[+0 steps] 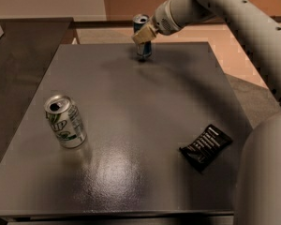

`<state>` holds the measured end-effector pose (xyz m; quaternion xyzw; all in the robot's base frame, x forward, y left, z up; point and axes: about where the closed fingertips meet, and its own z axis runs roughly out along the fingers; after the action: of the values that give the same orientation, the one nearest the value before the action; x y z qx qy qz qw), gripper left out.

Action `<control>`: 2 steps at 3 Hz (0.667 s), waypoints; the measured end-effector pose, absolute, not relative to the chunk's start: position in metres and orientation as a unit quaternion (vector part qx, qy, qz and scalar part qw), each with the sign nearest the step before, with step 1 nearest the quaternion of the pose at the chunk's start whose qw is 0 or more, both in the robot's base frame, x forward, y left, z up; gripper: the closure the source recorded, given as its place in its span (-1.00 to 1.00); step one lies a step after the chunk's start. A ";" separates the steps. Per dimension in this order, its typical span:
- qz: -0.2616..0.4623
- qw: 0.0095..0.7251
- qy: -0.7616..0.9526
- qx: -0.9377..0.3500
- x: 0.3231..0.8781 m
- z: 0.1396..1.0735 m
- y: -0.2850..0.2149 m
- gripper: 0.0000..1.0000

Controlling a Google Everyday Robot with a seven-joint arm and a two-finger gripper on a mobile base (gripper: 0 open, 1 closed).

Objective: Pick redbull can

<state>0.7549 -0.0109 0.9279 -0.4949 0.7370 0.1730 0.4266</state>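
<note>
Dark grey counter (131,107), far edge: gripper (144,33) at the slim blue-and-silver metal redbull can (144,50).
Light, slick, easily dented; hold it mid-body. Whether the gripper has closed on it, I cannot tell.

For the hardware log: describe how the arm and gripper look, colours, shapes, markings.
The arm is pale grey, built of smooth, rounded tubes, with small dark dots along one segment. No lettering shows. The gripper, at the far edge of the table by the redbull can, is cream-tan and blocky.
</note>
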 end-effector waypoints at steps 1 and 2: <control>0.176 0.438 0.717 -0.513 0.730 0.958 -0.018 1.00; 0.177 0.443 0.690 -0.545 0.698 0.993 -0.022 1.00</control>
<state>0.6983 -0.0217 0.9925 -0.5449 0.6896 0.1766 0.4430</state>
